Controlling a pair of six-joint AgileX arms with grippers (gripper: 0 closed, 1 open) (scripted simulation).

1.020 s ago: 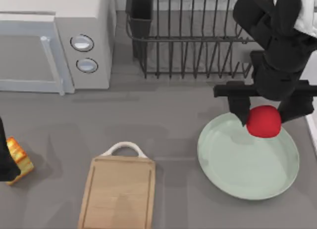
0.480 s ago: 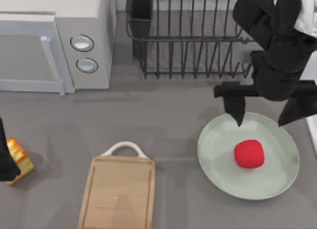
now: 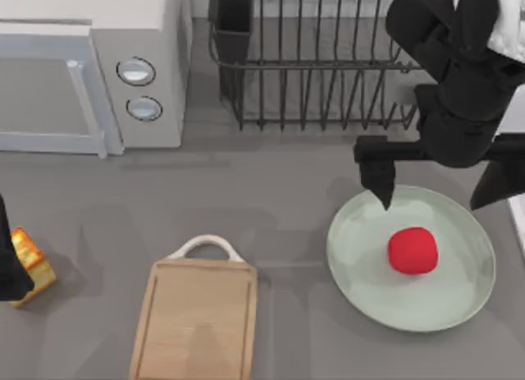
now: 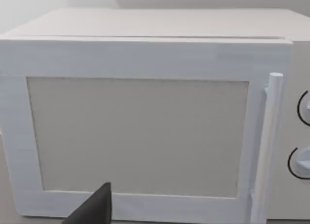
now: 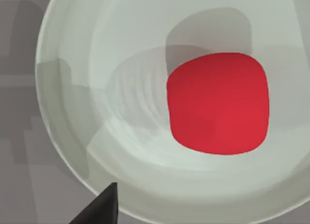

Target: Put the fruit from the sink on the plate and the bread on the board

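The small round bright red fruit has just dropped from the right end effector, which now hangs spread wide and empty at the plate's twelve o'clock edge. It sits smooth and whole just right of centre on the large pale mint-green round plate, so that half looks done. The golden-topped bread cube waits at the table's nine o'clock by the left arm, well apart from the light wooden cutting board.

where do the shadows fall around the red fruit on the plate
Right wrist view: a grey shadow lies on the plate beside and beyond the fruit. Top view: the right gripper, open above the plate's far rim, darkens the table beside it.
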